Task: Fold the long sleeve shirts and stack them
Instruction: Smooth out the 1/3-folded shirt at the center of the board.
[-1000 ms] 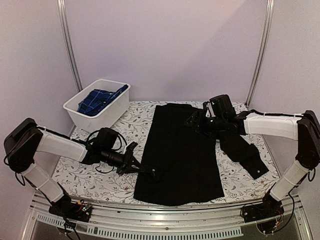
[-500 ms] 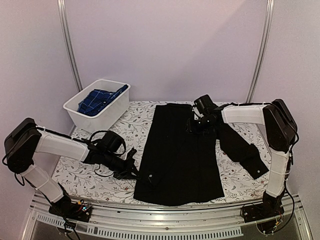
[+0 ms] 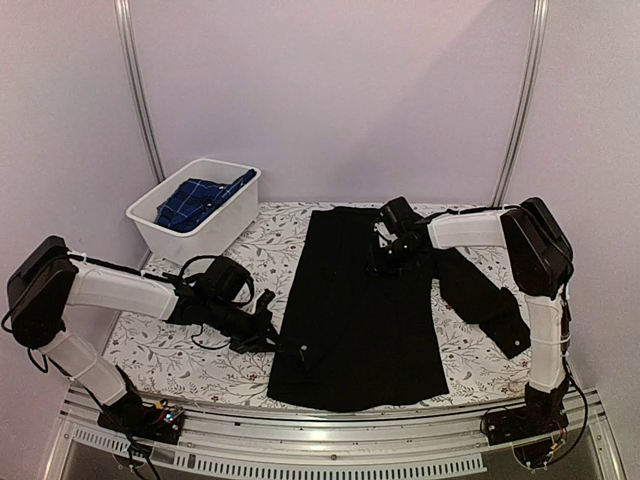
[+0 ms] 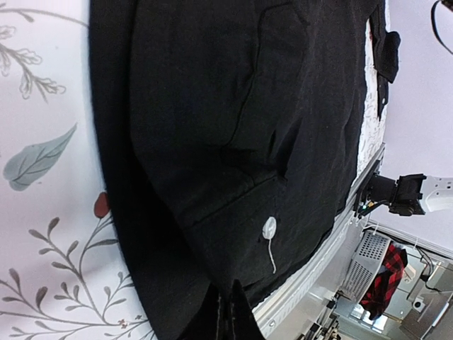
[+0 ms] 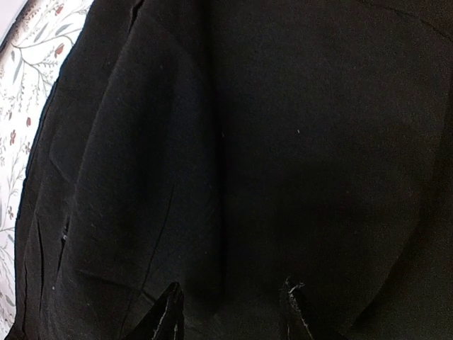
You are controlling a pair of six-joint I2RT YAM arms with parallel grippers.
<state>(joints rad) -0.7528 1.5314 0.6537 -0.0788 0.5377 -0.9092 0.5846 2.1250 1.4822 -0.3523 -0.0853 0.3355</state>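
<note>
The black shirt lies flat, lengthwise down the middle of the floral table, with one sleeve trailing to the right. My left gripper is shut and low at the shirt's left edge; in the left wrist view its closed tips point at the black cloth near a pale button with a loose thread. My right gripper is open just above the shirt's upper right part, with only black cloth under it. The blue plaid shirt lies crumpled in the tub.
The white plastic tub stands at the table's back left corner. A metal rail runs along the near edge. Upright frame posts stand at the back left and back right.
My left gripper has barely moved at the shirt's left edge. My right arm has lowered its gripper, which has shifted slightly left over the shirt.
</note>
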